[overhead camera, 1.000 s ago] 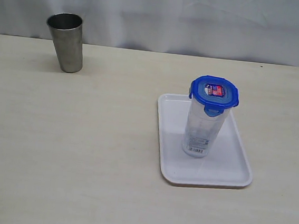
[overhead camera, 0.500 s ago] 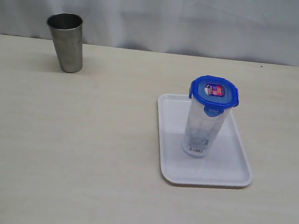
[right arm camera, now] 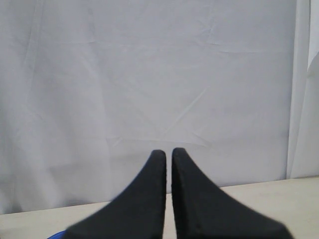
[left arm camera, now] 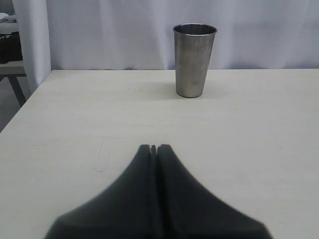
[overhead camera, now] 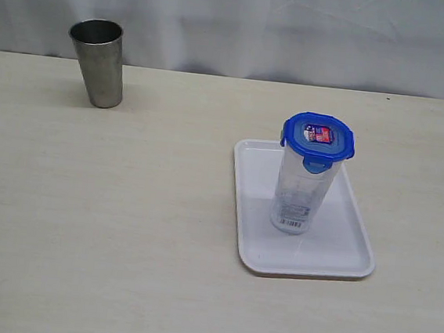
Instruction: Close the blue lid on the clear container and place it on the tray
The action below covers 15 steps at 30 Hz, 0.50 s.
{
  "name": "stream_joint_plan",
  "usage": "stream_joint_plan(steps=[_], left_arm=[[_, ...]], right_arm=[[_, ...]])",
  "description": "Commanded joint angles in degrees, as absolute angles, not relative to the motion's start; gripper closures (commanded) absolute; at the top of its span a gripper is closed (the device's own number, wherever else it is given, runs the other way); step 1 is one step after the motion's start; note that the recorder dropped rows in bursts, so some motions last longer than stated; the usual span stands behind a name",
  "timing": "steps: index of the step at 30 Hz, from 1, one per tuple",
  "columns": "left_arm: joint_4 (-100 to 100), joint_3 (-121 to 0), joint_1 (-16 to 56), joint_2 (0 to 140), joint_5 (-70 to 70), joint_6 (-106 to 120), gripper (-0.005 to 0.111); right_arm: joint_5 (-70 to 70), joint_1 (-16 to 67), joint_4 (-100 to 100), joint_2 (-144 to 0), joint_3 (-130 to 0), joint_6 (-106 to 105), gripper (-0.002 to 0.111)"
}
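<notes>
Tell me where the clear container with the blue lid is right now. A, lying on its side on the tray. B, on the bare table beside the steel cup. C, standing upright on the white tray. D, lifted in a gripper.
C: the clear container, with the blue lid on top, stands upright on the tray, well apart from the steel cup.

Soft even light, faint shadows
</notes>
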State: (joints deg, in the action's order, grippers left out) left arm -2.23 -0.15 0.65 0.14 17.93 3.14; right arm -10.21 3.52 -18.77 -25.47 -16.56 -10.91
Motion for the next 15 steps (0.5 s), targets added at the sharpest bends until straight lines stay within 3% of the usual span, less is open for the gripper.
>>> stream_joint_plan(steps=[1,9,15], left_arm=[[-2.1,0.0,0.3,0.0,17.7,3.4,0.107],[-2.1,0.0,0.3,0.0,17.7,3.4,0.107],[-2.1,0.0,0.3,0.0,17.7,3.4,0.107]], right_arm=[[-10.6,3.5,-18.7,-25.2,-16.2,-10.6,0.104],[-12.1,3.5,-18.7,-22.8,-13.1,-11.1,0.104],[-23.0,3.5,-18.7,-11.8,-3.4,-7.0,0.104]])
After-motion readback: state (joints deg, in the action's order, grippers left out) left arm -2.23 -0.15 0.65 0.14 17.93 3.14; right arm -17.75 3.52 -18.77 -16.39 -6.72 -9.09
